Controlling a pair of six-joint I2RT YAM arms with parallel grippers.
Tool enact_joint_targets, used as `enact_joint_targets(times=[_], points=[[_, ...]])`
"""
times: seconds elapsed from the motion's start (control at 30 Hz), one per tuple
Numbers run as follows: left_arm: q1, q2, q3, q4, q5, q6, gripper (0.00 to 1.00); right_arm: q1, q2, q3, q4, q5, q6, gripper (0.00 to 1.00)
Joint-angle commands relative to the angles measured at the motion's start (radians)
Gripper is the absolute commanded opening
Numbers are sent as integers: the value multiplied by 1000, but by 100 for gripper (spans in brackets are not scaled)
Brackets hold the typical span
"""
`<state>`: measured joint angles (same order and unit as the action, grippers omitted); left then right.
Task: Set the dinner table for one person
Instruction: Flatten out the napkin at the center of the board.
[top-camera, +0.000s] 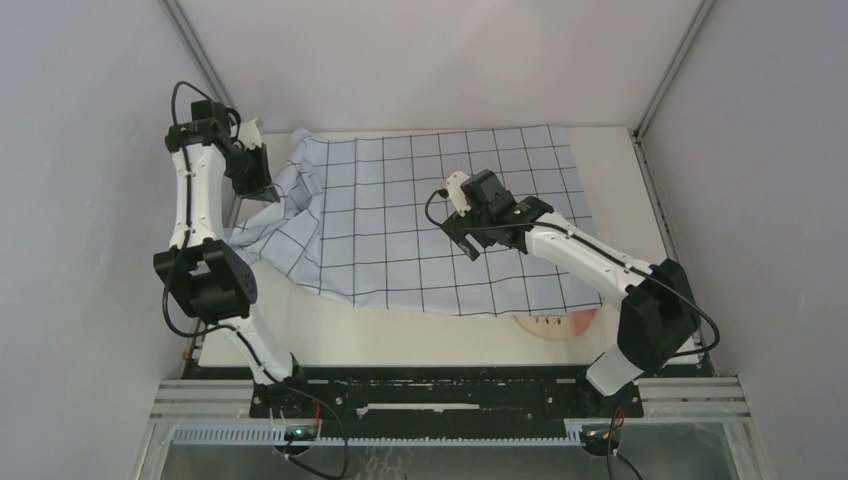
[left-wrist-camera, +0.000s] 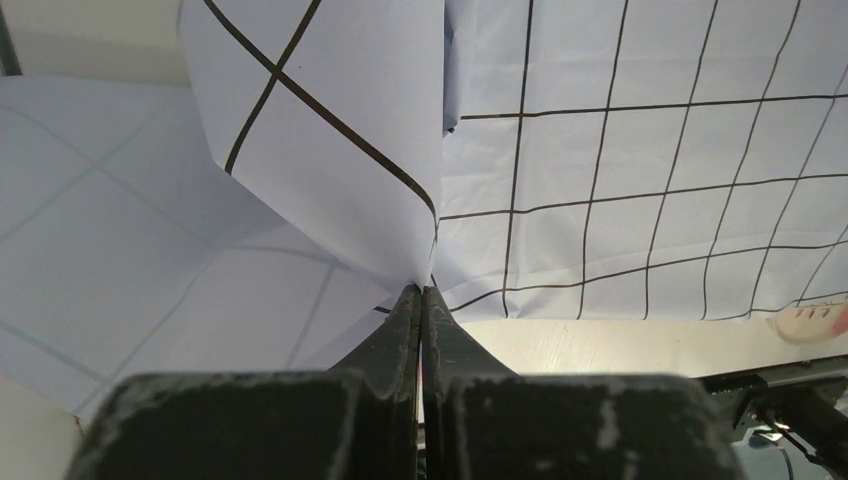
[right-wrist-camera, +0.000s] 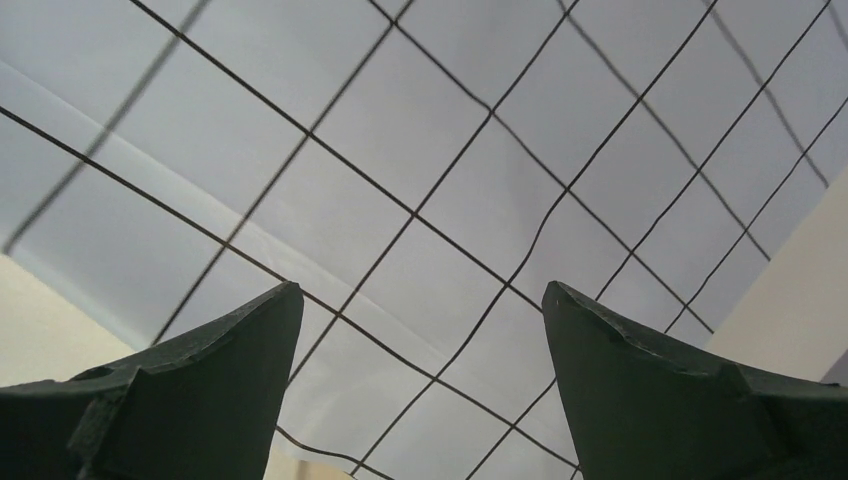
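Black, scuffed fingers (left-wrist-camera: 400, 335) of the left gripper (left-wrist-camera: 422, 290) are pressed together with a fold of the pale-blue cloth (left-wrist-camera: 650, 150) pinched between their tips. The cloth hangs from the pinch in a peaked cone, its black grid lines slanting across it. From above, this gripper sits at the far left of the cloth, where the fabric is bunched and lifted into rumpled folds, while the rest lies mostly flat. The right gripper (right-wrist-camera: 420, 290) has its two dark fingers (right-wrist-camera: 230, 370) spread wide apart with nothing between them; through the gap only gridded cloth shows, a soft crease running diagonally across it. In the overhead view this gripper hangs over the middle of the cloth, a little right of centre, and its tips are clear of the fabric. The cloth covers most of the dinner table (top-camera: 400, 335), whose cream-white surface shows as a bare strip along the near edge, a band down the right side and a narrow margin at the far edge. Near the front right, a pale plate with a pinkish rim (top-camera: 560, 325) pokes out from under the cloth's near hem, just ahead of the right arm's (top-camera: 600, 262) elbow. The left arm (top-camera: 195, 200) stands upright at the table's left edge.
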<state>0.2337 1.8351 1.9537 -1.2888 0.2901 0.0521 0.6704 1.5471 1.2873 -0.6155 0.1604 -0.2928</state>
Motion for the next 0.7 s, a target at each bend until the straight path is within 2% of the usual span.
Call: enact_joint_targets(times=[0.0, 0.33, 0.43, 0.47, 0.53, 0.57, 0.67], points=[[-5, -17, -19, 68, -25, 9, 0, -2, 55, -32, 22, 76, -23, 98], [-4, -11, 0, 83, -54, 23, 0, -35, 192, -52, 90, 108, 12, 91], [-5, -6, 20, 77, -53, 25, 0, -46, 213, -43, 86, 71, 21, 83], [-5, -3, 30, 73, -54, 25, 0, -49, 224, -35, 77, 58, 25, 79], [-4, 3, 51, 68, -60, 25, 0, -60, 252, -19, 60, 45, 31, 59], [-5, 6, 61, 66, -65, 25, 0, -70, 265, -13, 45, 29, 34, 52], [-6, 18, 92, 59, -80, 25, 0, -106, 317, 21, -14, -34, 49, 20]])
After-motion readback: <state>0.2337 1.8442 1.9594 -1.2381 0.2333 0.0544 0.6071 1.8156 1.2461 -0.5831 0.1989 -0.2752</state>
